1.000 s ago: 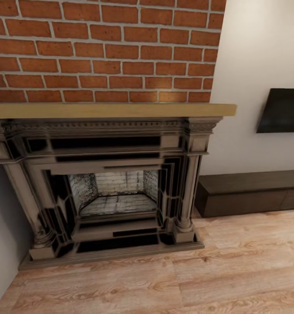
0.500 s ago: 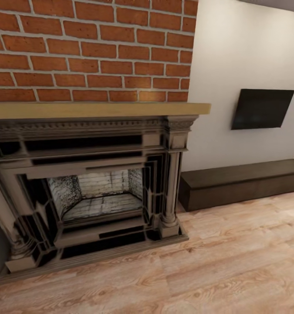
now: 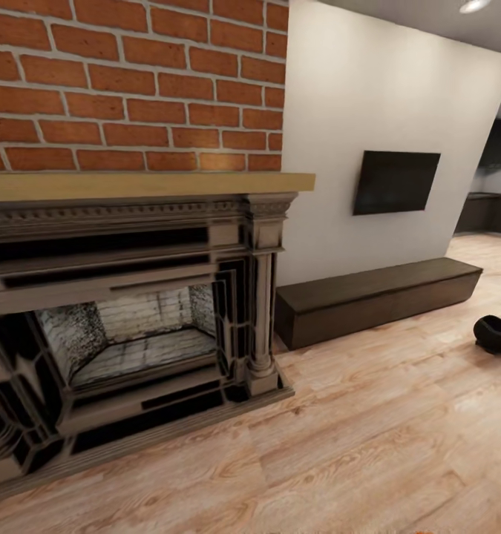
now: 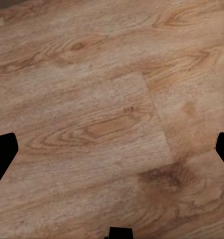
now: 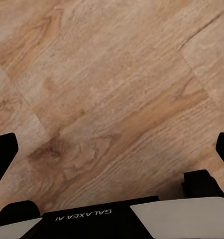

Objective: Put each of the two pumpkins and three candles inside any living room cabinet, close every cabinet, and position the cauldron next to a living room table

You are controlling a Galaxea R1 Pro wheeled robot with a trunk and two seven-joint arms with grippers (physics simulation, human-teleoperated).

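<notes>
Ahead in the head view, a fireplace (image 3: 131,326) stands under a brick wall (image 3: 131,89), with a wooden mantel (image 3: 146,185) across its top. Just beside it to the right, the cabinet (image 3: 376,297) runs low along the white wall, its fronts shut, below a dark screen (image 3: 395,182). Farther right, the cauldron (image 3: 498,334) sits on the floor (image 3: 369,445), near the cabinet's far end but apart from it. Both grippers hang above bare wood planks. The left gripper (image 4: 112,149) is spread wide and holds nothing; the right gripper (image 5: 112,149) is likewise spread and empty.
</notes>
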